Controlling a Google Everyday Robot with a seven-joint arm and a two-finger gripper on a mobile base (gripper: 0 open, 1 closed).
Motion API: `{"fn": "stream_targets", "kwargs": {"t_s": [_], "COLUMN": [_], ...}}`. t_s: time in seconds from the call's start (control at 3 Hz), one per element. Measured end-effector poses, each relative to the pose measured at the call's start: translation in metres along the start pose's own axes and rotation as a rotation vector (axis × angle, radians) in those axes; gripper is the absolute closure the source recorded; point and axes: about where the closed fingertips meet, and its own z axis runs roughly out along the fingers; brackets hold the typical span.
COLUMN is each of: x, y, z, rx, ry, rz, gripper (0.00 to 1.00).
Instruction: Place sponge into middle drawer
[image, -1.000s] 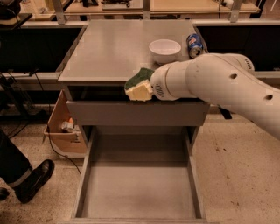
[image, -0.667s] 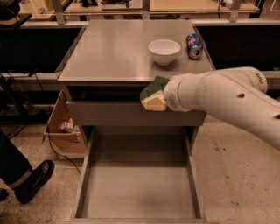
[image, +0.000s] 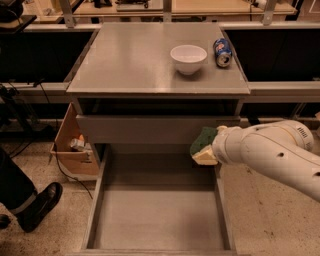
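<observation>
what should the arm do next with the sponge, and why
Probably move left and down before letting go. The gripper holds the sponge in the air by the right rear corner of the open middle drawer, roughly over its side wall, so a drop here might miss the drawer.

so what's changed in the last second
The end effector, still holding the sponge, moved down and toward the picture's right, from the front edge of the cabinet top to over the right rear corner of the open middle drawer. The drawer, the white bowl and the can stayed put.
</observation>
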Motion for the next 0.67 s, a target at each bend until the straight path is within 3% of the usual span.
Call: {"fn": "stream_targets", "kwargs": {"t_s": [0.67], "x": [-0.0086], "y": [0.0000], "z": [-0.0063], "rx": [0.022], "ry": [-0.035], "rz": [-0.022], "gripper": [1.00]}}
